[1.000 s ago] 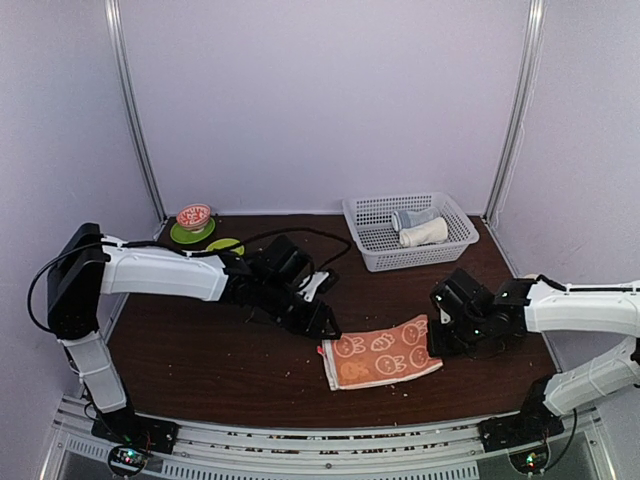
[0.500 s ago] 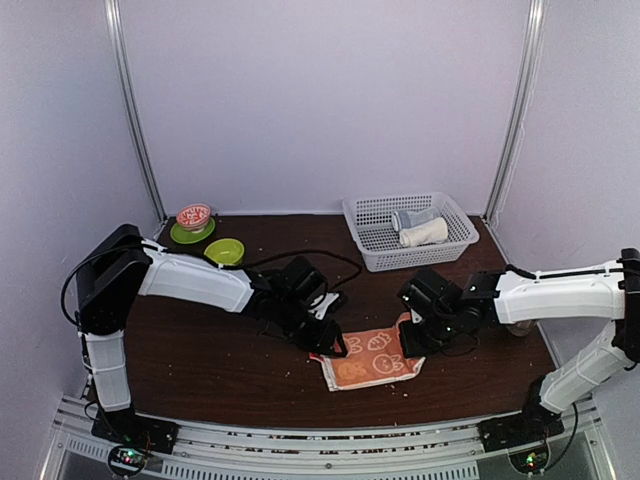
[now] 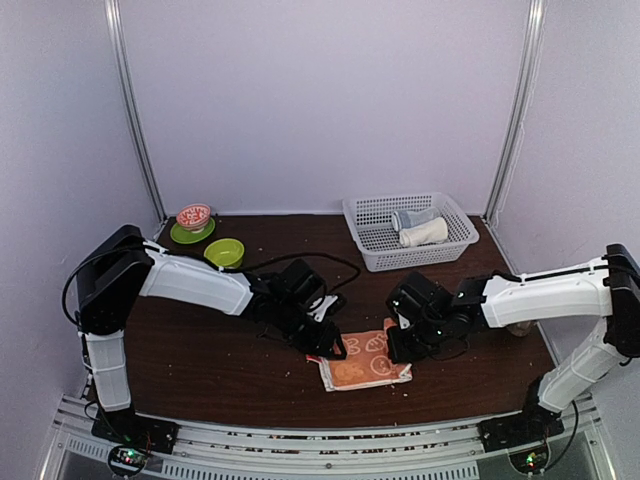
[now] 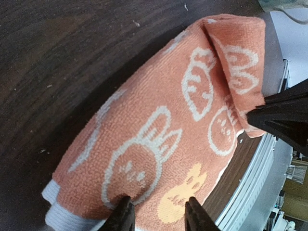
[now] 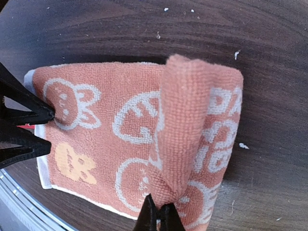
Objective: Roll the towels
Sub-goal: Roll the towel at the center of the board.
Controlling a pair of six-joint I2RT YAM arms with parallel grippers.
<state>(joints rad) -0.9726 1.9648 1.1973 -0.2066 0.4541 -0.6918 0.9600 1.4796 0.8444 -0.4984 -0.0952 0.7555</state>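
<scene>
The orange-red towel (image 3: 365,368) with white rabbit and carrot patterns lies on the dark table near the front. My right gripper (image 5: 159,214) is shut on its right edge, which is lifted and curled over the rest of the cloth (image 5: 120,130). My left gripper (image 4: 156,211) stands open, both fingertips (image 4: 124,209) pressed down on the towel's left end (image 4: 159,120). In the top view the left gripper (image 3: 335,350) and right gripper (image 3: 398,345) flank the towel closely. A cream-white towel (image 3: 423,234) lies rolled in the basket.
A white mesh basket (image 3: 465,222) at the back right also holds a pale grey-blue bundle (image 3: 410,217). A green bowl (image 3: 224,251) and a red bowl (image 3: 193,216) on a green plate sit at the back left. The table's front edge (image 3: 330,408) runs just below the towel.
My right gripper has moved left, pulling the towel's right edge up and over so the cloth looks shorter. My left gripper has come onto the towel's left end and narrowed slightly.
</scene>
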